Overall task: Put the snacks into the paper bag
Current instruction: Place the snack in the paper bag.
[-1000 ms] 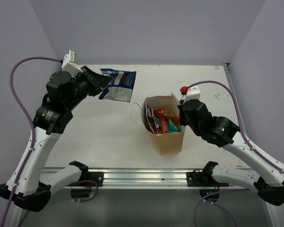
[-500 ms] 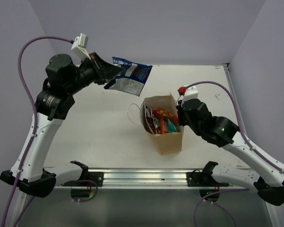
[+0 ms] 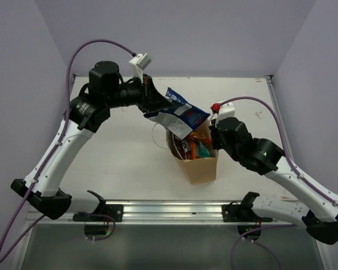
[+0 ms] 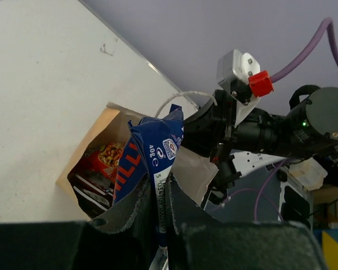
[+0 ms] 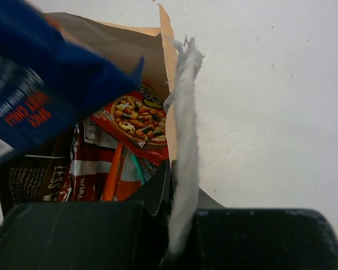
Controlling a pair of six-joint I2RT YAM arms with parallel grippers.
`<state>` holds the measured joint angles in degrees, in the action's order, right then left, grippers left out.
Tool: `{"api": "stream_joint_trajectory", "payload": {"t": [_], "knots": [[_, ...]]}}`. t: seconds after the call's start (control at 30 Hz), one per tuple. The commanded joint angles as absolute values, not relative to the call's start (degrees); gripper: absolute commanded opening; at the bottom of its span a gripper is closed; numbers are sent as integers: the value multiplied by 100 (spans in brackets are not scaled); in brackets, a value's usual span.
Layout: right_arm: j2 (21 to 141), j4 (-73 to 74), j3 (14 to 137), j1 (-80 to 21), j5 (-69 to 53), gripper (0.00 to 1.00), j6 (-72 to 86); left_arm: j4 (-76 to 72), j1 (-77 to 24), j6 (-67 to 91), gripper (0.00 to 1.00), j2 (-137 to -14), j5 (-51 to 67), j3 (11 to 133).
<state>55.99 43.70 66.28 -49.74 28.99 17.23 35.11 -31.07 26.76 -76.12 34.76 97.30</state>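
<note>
Left tool pinches the light, floppy packet by its edge; right tool clamps the bag rim.

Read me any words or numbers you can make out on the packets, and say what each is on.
"40g": on the blue-white packet.
"LESS": on the dark brown packet inside the paper bag.
Barcode digits, red lettering and the other packets' print are too blurred to read.
</note>
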Motion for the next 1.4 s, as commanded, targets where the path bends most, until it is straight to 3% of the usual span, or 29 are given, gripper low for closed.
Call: {"api": "stream_joint_trajectory", "payload": {"t": [0.0, 0.67, 1.17, 1.37], "knots": [[5572, 3894, 6733, -4966, 3015, 0, 1635, 3823, -3339, 2119, 0, -7664, 3648, 9879], [5247, 3850, 6434, -4966, 3199, 0, 1828, 5677, -4878, 985, 0, -9290, 2831, 11170], [5045, 3762, 6276, -4966, 3454, 0, 1951, 5468, -4887, 26, 0, -10476, 2549, 11417], [4905, 3639, 6188, -4966, 3691, 7, 1969, 5081, -4887, -413, 5, -10670, 2162, 11408]]}}
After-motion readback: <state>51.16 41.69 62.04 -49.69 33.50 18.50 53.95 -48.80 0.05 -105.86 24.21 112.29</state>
